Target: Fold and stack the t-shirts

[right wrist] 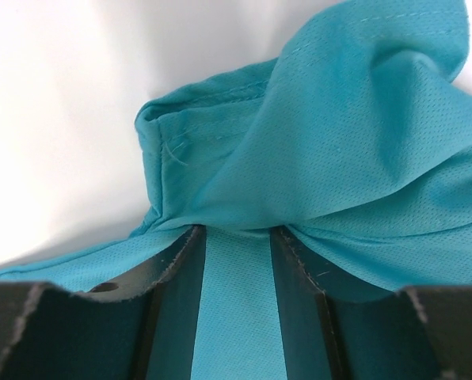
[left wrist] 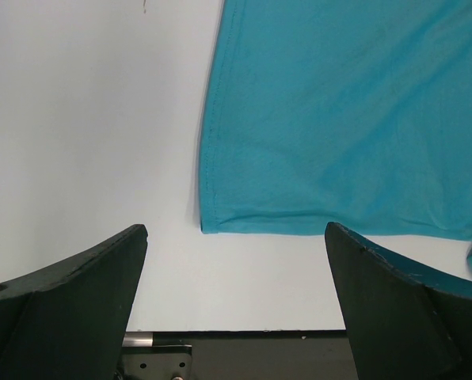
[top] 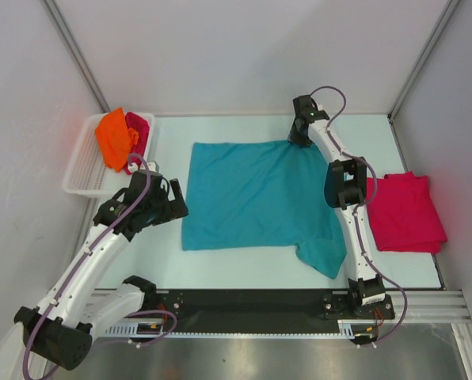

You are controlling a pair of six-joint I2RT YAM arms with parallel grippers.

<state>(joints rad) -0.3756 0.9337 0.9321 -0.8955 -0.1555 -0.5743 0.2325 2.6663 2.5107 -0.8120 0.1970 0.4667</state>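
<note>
The teal t-shirt (top: 252,194) lies spread on the white table, one sleeve hanging out at its near right. My right gripper (top: 299,134) is at the shirt's far right corner, part open on the teal cloth (right wrist: 339,142), which bunches over the fingertips (right wrist: 184,237). My left gripper (top: 171,202) is open and empty beside the shirt's left edge; the near left corner of the shirt (left wrist: 347,111) lies just beyond its jaws (left wrist: 236,229). A folded crimson-pink t-shirt (top: 406,212) lies at the right. The orange t-shirt (top: 113,138) and another crimson-pink one (top: 139,131) sit crumpled in the basket.
The white slatted basket (top: 81,166) stands at the far left edge of the table. Grey walls close in the table on three sides. A black rail (top: 244,305) with the arm bases runs along the near edge.
</note>
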